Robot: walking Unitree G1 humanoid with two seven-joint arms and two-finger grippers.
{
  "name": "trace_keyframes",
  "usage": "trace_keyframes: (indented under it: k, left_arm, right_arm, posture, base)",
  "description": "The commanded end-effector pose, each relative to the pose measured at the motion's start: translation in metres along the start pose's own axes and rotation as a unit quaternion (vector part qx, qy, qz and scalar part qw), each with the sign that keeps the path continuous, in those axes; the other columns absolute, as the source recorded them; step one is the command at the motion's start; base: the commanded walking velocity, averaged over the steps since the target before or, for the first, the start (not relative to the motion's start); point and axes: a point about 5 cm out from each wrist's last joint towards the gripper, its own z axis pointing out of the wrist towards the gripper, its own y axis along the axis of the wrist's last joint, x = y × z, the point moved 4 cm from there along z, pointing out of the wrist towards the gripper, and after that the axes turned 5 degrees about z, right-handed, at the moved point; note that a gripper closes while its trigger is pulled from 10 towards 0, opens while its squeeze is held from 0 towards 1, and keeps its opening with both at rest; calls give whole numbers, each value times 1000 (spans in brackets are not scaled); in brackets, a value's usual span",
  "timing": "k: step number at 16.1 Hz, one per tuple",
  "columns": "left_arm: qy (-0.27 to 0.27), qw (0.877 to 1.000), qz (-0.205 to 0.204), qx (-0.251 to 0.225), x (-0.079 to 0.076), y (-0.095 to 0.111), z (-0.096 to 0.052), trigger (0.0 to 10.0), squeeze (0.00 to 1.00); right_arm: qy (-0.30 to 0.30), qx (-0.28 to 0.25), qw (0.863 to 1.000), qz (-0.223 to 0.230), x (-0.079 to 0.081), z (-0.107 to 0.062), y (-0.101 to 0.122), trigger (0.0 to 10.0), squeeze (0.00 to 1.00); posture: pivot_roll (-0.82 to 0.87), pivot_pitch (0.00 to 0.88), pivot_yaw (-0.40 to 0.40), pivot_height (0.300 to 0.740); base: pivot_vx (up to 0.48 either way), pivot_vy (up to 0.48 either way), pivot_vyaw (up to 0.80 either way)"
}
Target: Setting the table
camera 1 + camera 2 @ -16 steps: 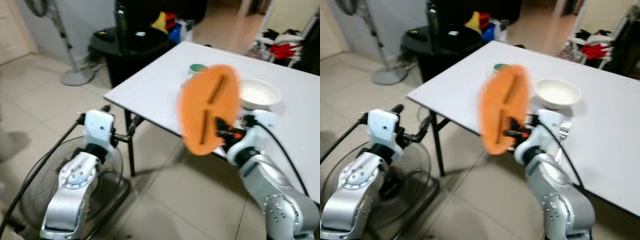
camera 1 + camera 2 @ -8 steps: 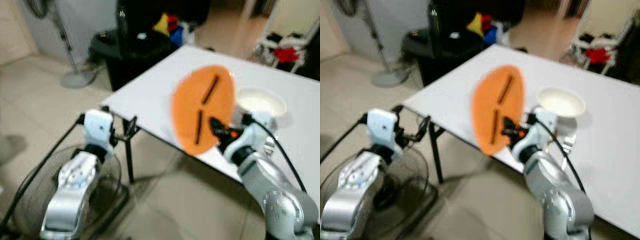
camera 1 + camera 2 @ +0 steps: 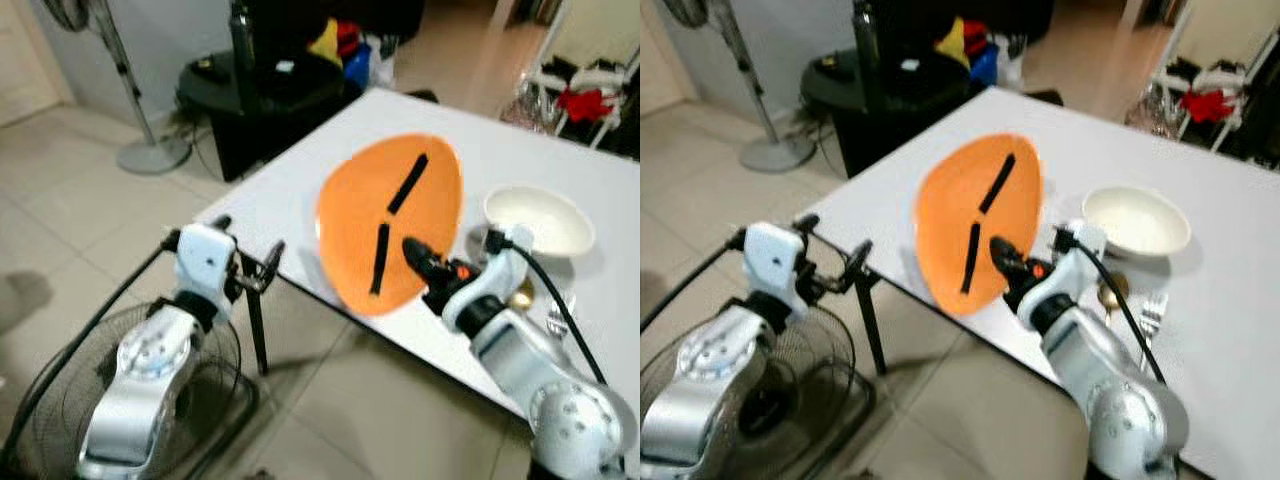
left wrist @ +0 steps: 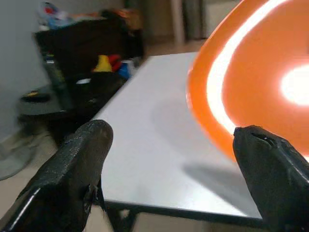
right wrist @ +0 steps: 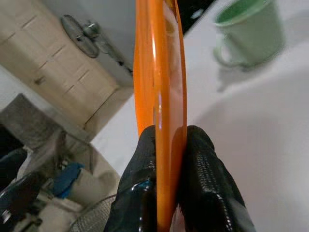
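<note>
My right gripper (image 3: 420, 262) is shut on the rim of an orange plate (image 3: 390, 225) with two black strips on its face. It holds the plate tilted on edge above the white table's (image 3: 300, 190) near edge. In the right wrist view both black fingers (image 5: 200, 159) pinch the plate (image 5: 159, 72), and a green mug (image 5: 246, 34) stands on the table behind it. A white bowl (image 3: 537, 220) sits to the right of the plate, with a spoon (image 3: 520, 298) and a fork (image 3: 557, 318) in front of it. My left gripper (image 3: 250, 240) is open and empty, raised beside the table's corner.
A black round side table (image 3: 260, 85) with clutter stands behind the table's left corner. A floor fan (image 3: 60, 400) lies under my left arm and a standing fan (image 3: 150, 150) is at the back left. A chair with red cloth (image 3: 580, 95) is at the back right.
The view has shifted. The plate, still held by my right gripper, has moved left away from the bowl and tipped so that more of its face shows.
</note>
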Motion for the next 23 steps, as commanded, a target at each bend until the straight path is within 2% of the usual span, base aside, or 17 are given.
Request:
trace_keyframes:
  k: [1,3,6,8,10,11,14,17,19,23]
  left_arm:
    - [-28,1000,-1,0,-6,0,-1,10000,0]
    - [-59,998,-5,-2,-10,2,-2,10000,0]
    - [-106,994,1,7,-17,-1,-7,10000,0]
    - [-131,991,0,11,-22,-2,-10,10000,0]
    - [-190,982,-3,18,-34,-2,-16,10000,0]
    - [-208,978,-1,20,-38,-3,-17,10000,0]
    - [-211,977,0,19,-39,-3,-17,10000,0]
    - [-214,977,3,17,-38,-1,-16,10000,0]
    - [-215,976,2,18,-39,-2,-17,10000,0]
    - [-220,975,2,17,-41,-2,-16,10000,0]
  right_arm:
    - [10,5,1000,21,0,-1,3,10000,0]
    - [-1,63,996,62,-6,1,-13,10000,0]
    - [-36,101,986,129,-18,4,-28,10000,0]
    - [-45,100,982,156,-21,8,-29,10000,0]
    - [-65,89,970,215,-29,20,-26,10000,0]
    - [-81,82,960,257,-38,27,-24,10000,0]
    - [-93,77,943,311,-47,36,-24,10000,0]
    - [-109,66,929,347,-56,45,-22,10000,0]
    - [-127,48,917,375,-69,54,-19,10000,0]
    - [-148,61,921,356,-79,65,-22,10000,0]
  posture:
    - [58,0,23,740]
    - [56,0,26,740]
    - [59,0,28,740]
    - [59,0,32,740]
    - [60,0,36,740]
    - [60,0,41,740]
    - [59,0,43,740]
    - [69,0,40,740]
    - [70,0,43,740]
    - [69,0,48,740]
  base:
    - [0,0,0]
    - [0,0,0]
    - [0,0,0]
    - [0,0,0]
    - [0,0,0]
    - [0,0,0]
    - [0,0,0]
    - [0,0,0]
    - [0,0,0]
    - [0,0,0]
